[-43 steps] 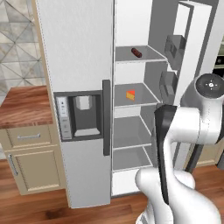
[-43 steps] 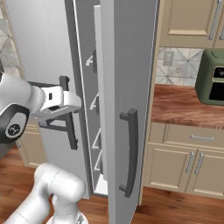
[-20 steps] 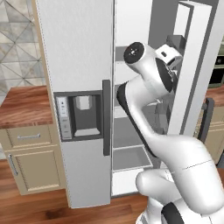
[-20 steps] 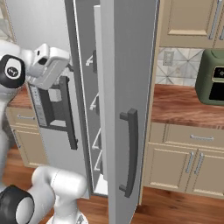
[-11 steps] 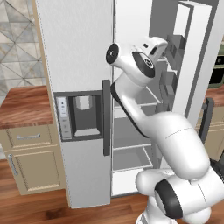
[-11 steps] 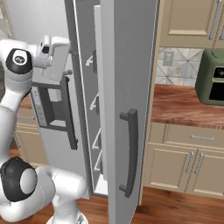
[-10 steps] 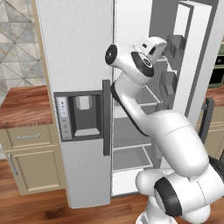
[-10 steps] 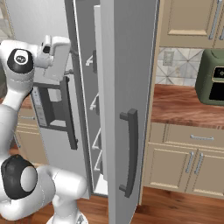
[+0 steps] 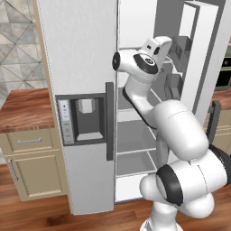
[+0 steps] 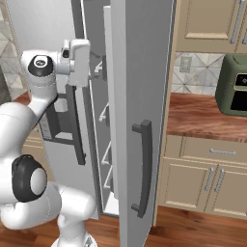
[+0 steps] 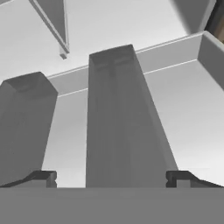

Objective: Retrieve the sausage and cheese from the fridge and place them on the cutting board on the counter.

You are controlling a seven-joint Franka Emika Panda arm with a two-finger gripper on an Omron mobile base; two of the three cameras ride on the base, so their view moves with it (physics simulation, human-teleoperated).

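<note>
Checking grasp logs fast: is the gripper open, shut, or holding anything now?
Gripper: open, fingertips wide apart, holding nothing, facing the fridge door's grey shelf bins.

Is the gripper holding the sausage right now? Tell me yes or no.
No: in the hand view the fingertips stand wide apart with nothing clamped between them, just the fridge door's grey shelf bins ahead.

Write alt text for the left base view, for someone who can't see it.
The white arm reaches up into the open fridge, its hand at the upper shelves. Left of the fridge a counter tops beige cabinets.
</note>
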